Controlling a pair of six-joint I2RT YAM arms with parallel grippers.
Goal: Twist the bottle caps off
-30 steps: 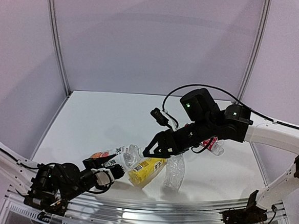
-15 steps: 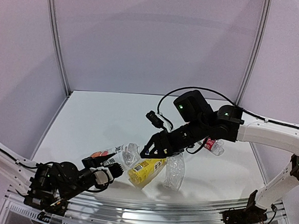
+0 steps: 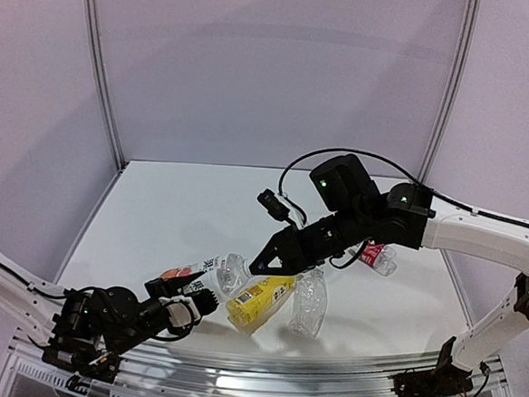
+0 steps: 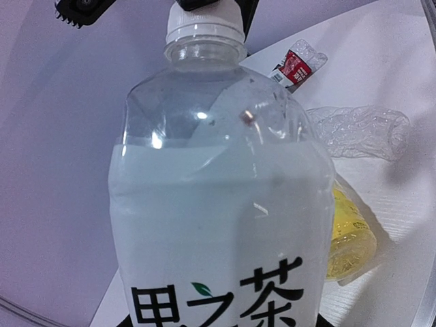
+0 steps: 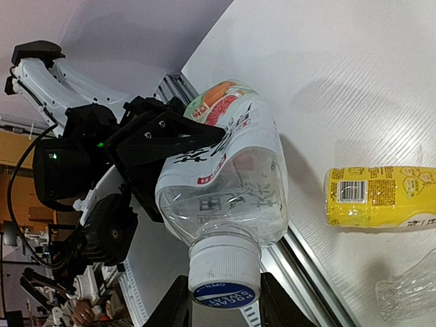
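Note:
A clear bottle with a fruit-picture label [image 3: 206,281] is held off the table at the front left, my left gripper [image 3: 192,304] shut on its labelled body [image 4: 211,225]. Its white bottle cap with a blue top [image 5: 225,271] points toward the right arm. My right gripper [image 5: 225,300] is shut on that cap, one black finger pressed on each side. The same cap [image 4: 204,26] shows at the top of the left wrist view. The other bottles' caps are hidden or too small to make out.
A yellow bottle [image 3: 259,303] lies beside the held one, with a plain clear crumpled bottle [image 3: 309,306] to its right. A small red-label bottle [image 3: 376,257] lies farther right, behind the right arm. The table's metal front rail [image 3: 262,366] runs just below.
My right gripper has moved slightly left onto the cap and closed on it; a second ago its fingers stood apart. The left gripper and its bottle have not moved.

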